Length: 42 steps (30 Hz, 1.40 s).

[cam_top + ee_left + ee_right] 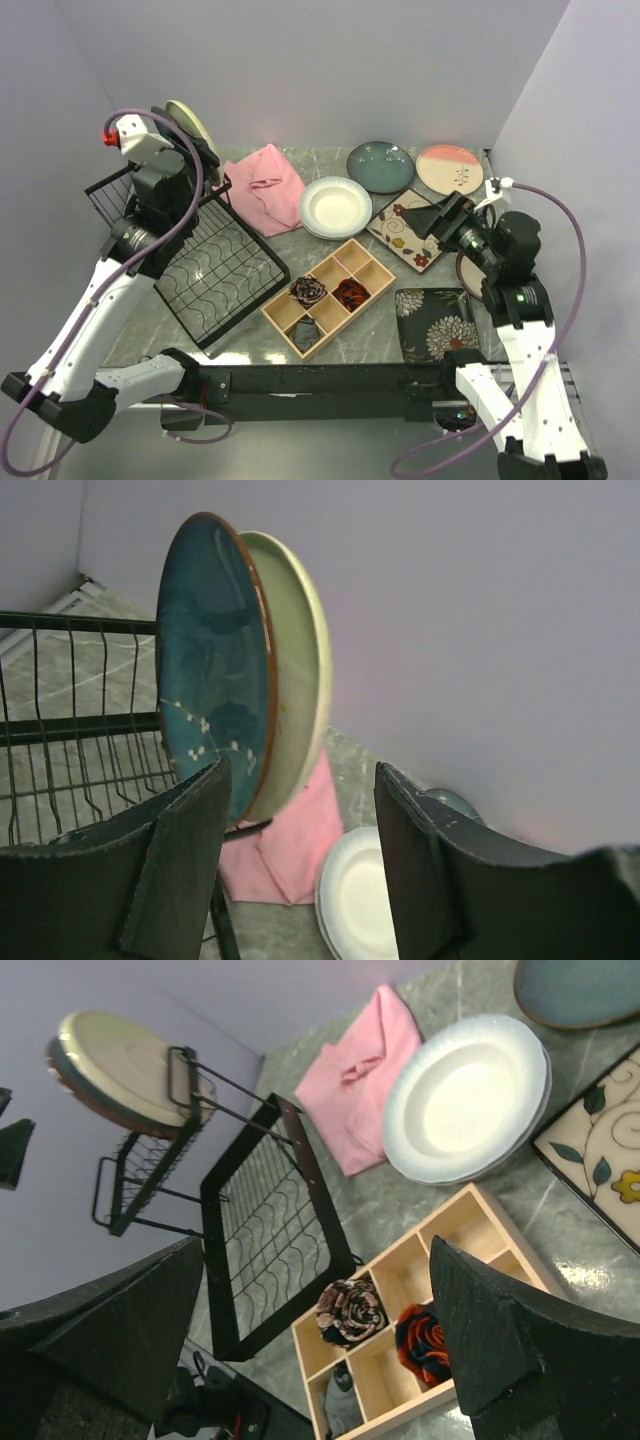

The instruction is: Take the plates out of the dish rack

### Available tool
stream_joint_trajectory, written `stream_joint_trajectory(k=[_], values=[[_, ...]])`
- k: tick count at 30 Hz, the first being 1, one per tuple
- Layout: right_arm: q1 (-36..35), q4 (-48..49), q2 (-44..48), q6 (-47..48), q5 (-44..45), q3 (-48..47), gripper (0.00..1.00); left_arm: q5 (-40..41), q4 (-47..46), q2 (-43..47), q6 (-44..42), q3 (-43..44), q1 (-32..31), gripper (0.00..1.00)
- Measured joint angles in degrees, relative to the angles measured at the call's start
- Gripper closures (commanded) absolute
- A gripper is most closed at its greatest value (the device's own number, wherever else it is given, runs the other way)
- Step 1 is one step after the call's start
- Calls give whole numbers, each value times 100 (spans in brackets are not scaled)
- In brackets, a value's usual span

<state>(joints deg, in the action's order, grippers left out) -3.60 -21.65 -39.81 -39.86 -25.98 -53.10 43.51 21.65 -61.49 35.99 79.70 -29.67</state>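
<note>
left pincer (305, 770) open at the edge of the teal plate (210, 660) and cream-green plate (298, 680) in the dish rack (70, 720), right pincer (318, 1250) wide open.

From above, the left arm (150, 200) hides all but a rim of the cream-green plate (192, 122) standing at the dish rack's (215, 265) back, the right gripper (428, 220) covers most of the brown-rimmed cream plate (466, 272), and the right wrist view crops the flat teal plate (585, 990) and the square cream floral plate (600, 1150).
</note>
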Motion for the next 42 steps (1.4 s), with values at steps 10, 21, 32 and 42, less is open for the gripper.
stream_joint_trajectory(k=[10,21,32,42], values=[[-190,317,-79,44,278,407,0,-1012,66,-798,0,79,1086,51],[-216,531,74,55,304,431,0,-1121,-116,-883,-76,66,1261,58],[-216,586,118,55,306,470,0,-1217,-208,-1189,-251,66,1314,70],[-216,625,188,52,306,472,0,-1231,-256,-1246,-413,70,1318,78]])
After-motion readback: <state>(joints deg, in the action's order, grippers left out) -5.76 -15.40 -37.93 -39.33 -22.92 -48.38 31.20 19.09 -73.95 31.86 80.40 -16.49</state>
